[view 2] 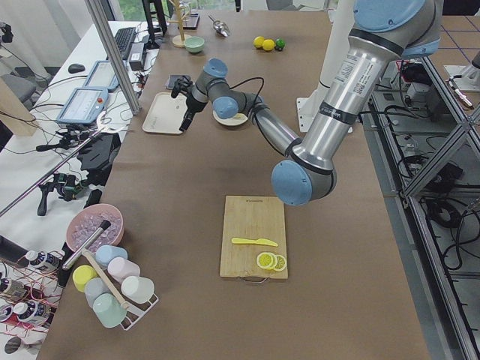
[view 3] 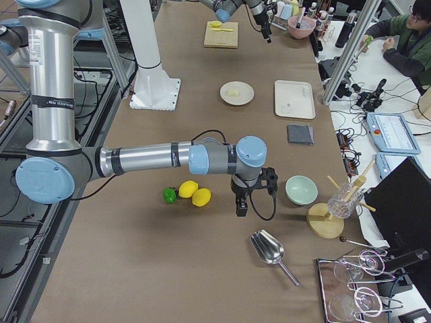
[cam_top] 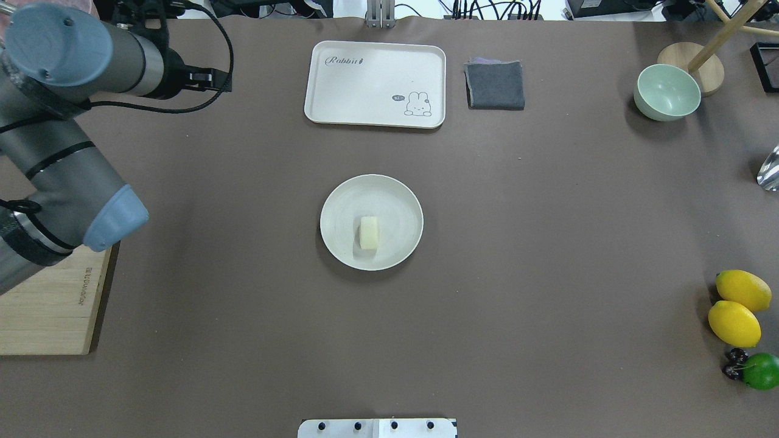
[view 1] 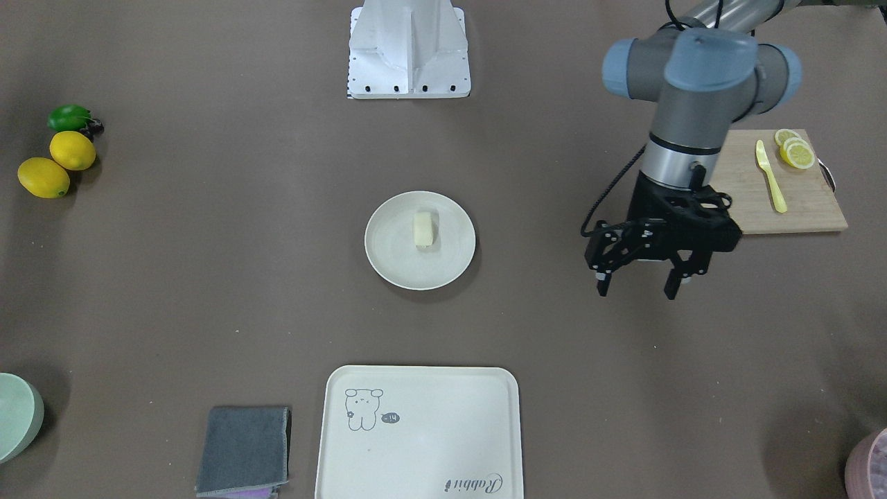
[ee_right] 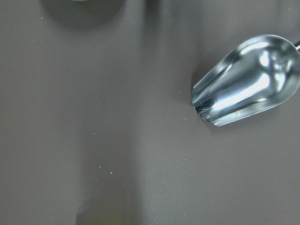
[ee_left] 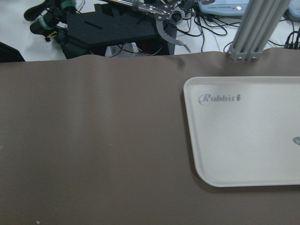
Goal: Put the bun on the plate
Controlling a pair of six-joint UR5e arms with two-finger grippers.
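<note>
The bun [cam_top: 369, 232] lies on the plate [cam_top: 341, 207], a little off its middle, at the centre of the table [cam_top: 548, 243]. Toward the table's edge opposite the robot sits a cream tray [cam_top: 365, 85] printed "Rabbit" in script, with a drawn animal and a "hi" bubble. The left gripper [view 1: 637, 291] hangs with fingers spread and empty beside the cutting board [view 1: 804, 201]. The right gripper [view 3: 241, 207] is spread open.

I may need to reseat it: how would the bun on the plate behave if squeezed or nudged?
The bun looks smooth, pillowy, so it probably dents under a tight grip. Its blocky shape, lying flat, suggests sliding, not rolling. The raised rim of the plate would likely stop it.
</note>
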